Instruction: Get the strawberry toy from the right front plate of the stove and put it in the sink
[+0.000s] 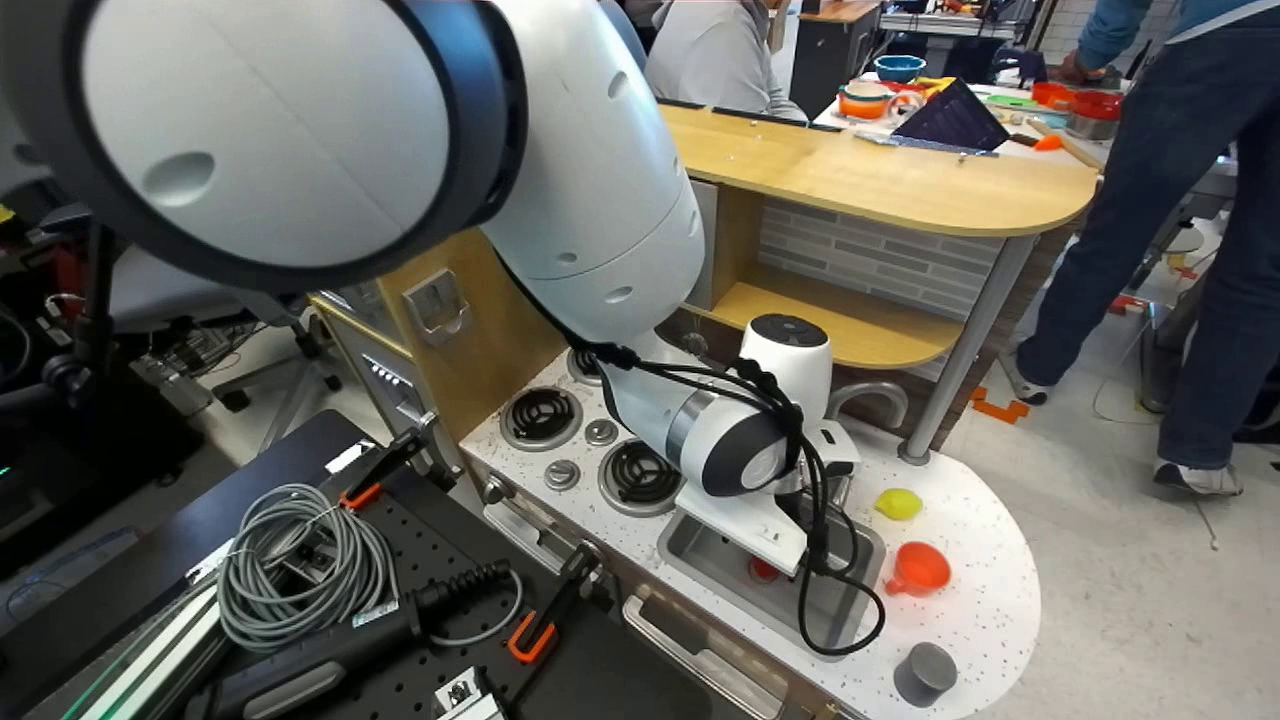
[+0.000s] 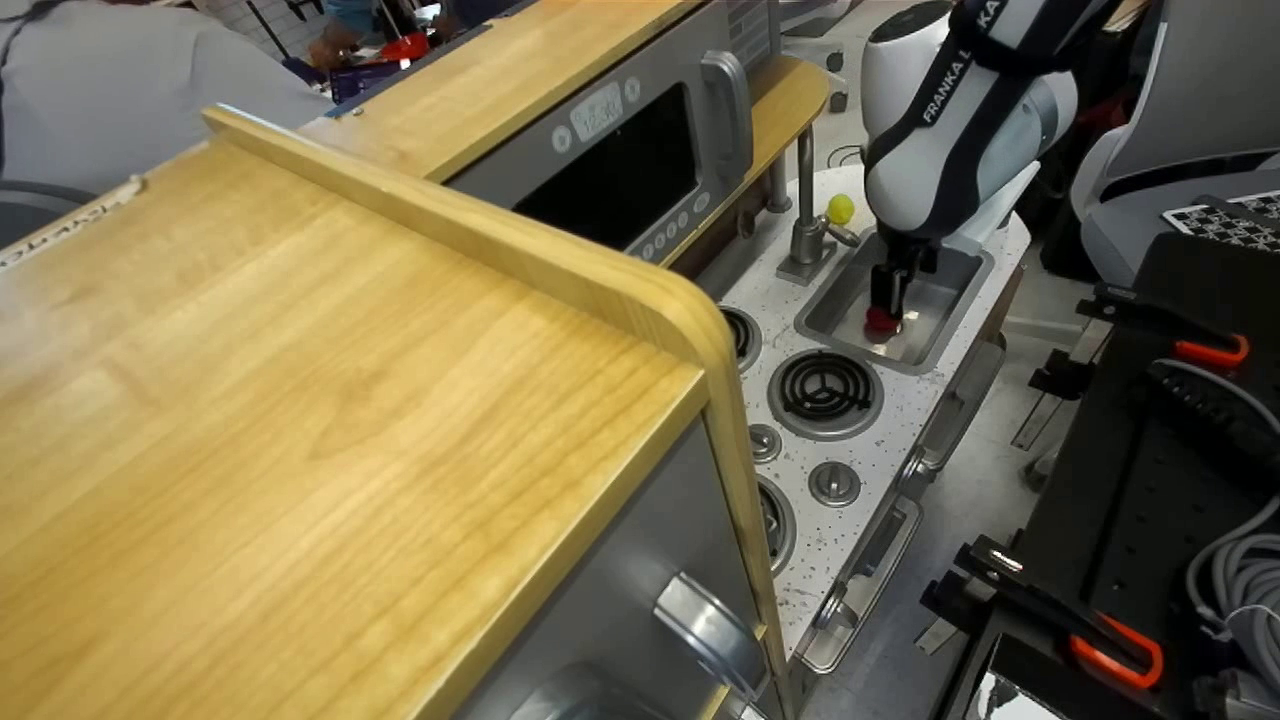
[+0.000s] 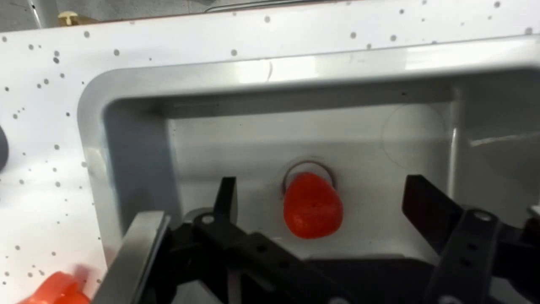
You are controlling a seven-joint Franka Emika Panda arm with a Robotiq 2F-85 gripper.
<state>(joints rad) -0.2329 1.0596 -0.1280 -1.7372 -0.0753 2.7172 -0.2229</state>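
"Wrist view, left edge: what do you get?"

"A bit of red-orange cup [image 3: 57, 291] on the speckled counter [image 3: 42, 126], cut off at the corner. Then the wall and floor of the sink [image 3: 236, 143]."

"And toward the middle?"

"The gripper [image 3: 321, 190], its jaws wide apart. Between them is the strawberry toy [image 3: 313, 207] (roundish, narrowing toward the top of this view), with a visible gap on either side of it."

"So it's in the sink, and nothing is holding it?"

"That's what I see. It looks to be lying on the bottom, and both exterior views show it low inside the sink."

"Now the stove [image 1: 520, 466], left to right again."

"In an exterior view, the left front burner [image 1: 540, 418] comes first, then the right front burner [image 1: 640, 475], just beside the sink, showing its black coils and no strawberry toy. Past the sink, on the counter, come a yellow lemon [image 1: 898, 503] and a grey cup [image 1: 925, 673]."

"How far along are we, then?"

"Getting the toy off the stove and into the sink both look done to me. All that's left, I'd judge, is raising the gripper clear without a jaw nudging the toy."
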